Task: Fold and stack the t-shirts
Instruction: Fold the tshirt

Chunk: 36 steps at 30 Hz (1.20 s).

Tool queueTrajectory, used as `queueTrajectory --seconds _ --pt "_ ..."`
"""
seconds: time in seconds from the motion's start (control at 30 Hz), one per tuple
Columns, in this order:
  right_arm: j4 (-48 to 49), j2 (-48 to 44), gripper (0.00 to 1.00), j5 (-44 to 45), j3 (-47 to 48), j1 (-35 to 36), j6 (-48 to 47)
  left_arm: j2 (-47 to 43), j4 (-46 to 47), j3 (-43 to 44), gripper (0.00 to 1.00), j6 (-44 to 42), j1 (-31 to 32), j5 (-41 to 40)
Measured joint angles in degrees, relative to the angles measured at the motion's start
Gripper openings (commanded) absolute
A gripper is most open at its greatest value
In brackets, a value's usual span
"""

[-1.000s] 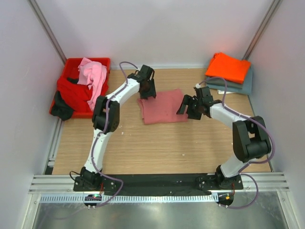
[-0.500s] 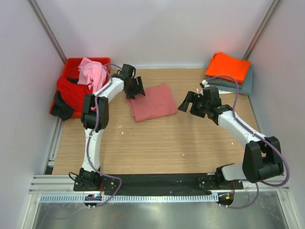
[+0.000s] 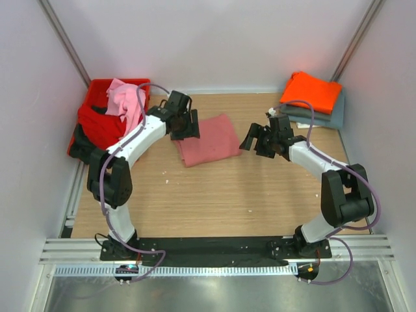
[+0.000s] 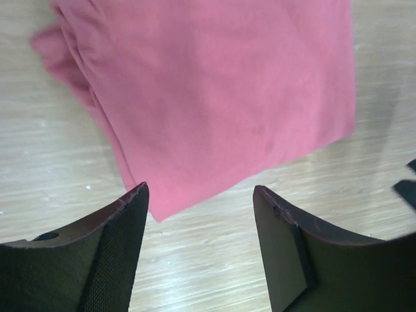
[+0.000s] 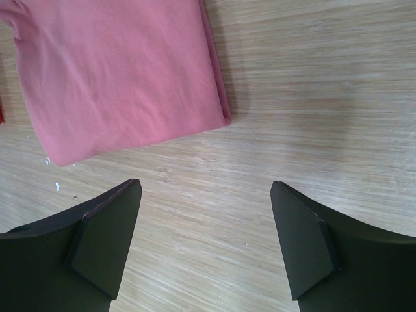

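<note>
The folded salmon shirt (image 3: pixel 209 138) lay flat at the far centre of the table (image 3: pixel 214 201), turned slightly askew. Its layered fold edges faced left (image 4: pixel 71 71); its right edge was straight and clean (image 5: pixel 218 84). Bare wood ran along the shirt's near and right sides, and the whole near half of the table was open.

In the far right corner the orange shirt (image 3: pixel 311 91) sat on the grey-blue shirt (image 3: pixel 327 117), well apart from the salmon one. In the far left corner the crate (image 3: pixel 97 86) held the red shirt (image 3: pixel 99 125), with the light pink shirt (image 3: pixel 127 104) draped over it. A dark shirt (image 3: pixel 82 147) hung at the crate's near left.

The left arm bent out to the left, and its forearm ran far and right. The left gripper (image 3: pixel 187 128) stood at the shirt's far left corner, fingers (image 4: pixel 123 240) partly open and holding nothing.

The right arm bent at the right, and its forearm reached left. The right gripper (image 3: pixel 249 140) stood just off the shirt's right edge, fingers (image 5: pixel 104 240) spread wide and empty.
</note>
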<state>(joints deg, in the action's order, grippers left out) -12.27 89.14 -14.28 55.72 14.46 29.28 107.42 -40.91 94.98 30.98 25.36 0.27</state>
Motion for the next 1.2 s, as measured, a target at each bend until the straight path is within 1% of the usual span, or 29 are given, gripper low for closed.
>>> queueTrajectory --seconds 0.1,0.2,0.23,0.27,0.33,0.5,0.57,0.6,0.67,0.7,0.73,0.77,0.83,0.97,1.0,1.1,1.2 --pt "0.26 0.00 0.86 0.00 0.00 0.02 -0.02 -1.53 3.43 -7.82 0.63 1.05 1.79 -0.24" --pt "0.44 0.00 0.86 0.09 -0.09 0.00 -0.13 1.64 6.56 -15.63 0.59 2.12 3.34 -0.22" --pt "0.48 0.00 0.86 0.17 -0.17 0.00 -0.24 3.15 7.39 -17.79 0.57 2.54 3.78 -0.24" --pt "0.50 0.00 0.86 0.24 -0.26 0.00 -0.33 4.17 7.91 -18.84 0.55 3.56 4.17 -0.46" --pt "0.37 0.00 0.86 0.52 -0.42 0.00 -0.50 3.06 9.94 -19.56 0.53 3.54 4.52 -1.44" --pt "-0.17 -0.81 0.86 1.95 -1.14 0.00 -0.70 1.53 11.61 -22.71 0.52 4.57 4.96 -6.64" --pt "-0.63 -1.97 0.86 2.32 -1.81 0.00 -0.70 0.70 9.79 -23.34 0.56 4.50 5.05 -9.25" --pt "-0.85 -2.58 0.87 2.40 -2.03 0.00 -0.70 0.24 8.46 -23.47 0.62 4.35 5.05 -10.47" --pt "-1.42 -3.54 0.86 2.58 -2.08 0.00 -0.70 -0.83 5.49 -23.52 0.69 4.04 5.22 -12.96" --pt "-1.60 -4.07 0.86 2.64 -2.08 0.00 -0.72 -1.84 3.23 -23.52 0.75 3.56 5.31 -14.29" --pt "-1.84 -4.37 0.87 2.78 -2.08 0.00 -0.74 -2.62 1.88 -23.45 0.80 3.37 5.33 -15.08" --pt "-2.16 -4.87 0.87 2.91 -2.08 0.00 -0.79 -3.63 0.11 -23.06 0.83 3.06 5.38 -16.06" --pt "-3.06 -5.90 0.87 3.26 -2.08 0.00 -0.96 -5.18 -2.45 -21.29 0.84 2.89 5.38 -18.10" --pt "-4.46 -8.39 0.87 3.67 -2.10 0.00 -1.36 -4.11 -5.25 -13.35 0.87 2.75 4.59 -20.33" --pt "-4.96 -9.40 0.88 3.69 -2.16 0.00 -1.57 -3.13 -5.20 -11.30 0.89 2.71 3.96 -20.41" --pt "-6.01 -12.04 0.87 3.89 -2.89 0.00 -2.05 1.27 -4.79 -6.45 0.89 2.54 0.94 -19.17" --pt "-7.10 -14.91 0.88 3.82 -4.44 0.00 -2.32 6.12 -2.86 -4.68 0.93 2.58 -3.08 -16.70"
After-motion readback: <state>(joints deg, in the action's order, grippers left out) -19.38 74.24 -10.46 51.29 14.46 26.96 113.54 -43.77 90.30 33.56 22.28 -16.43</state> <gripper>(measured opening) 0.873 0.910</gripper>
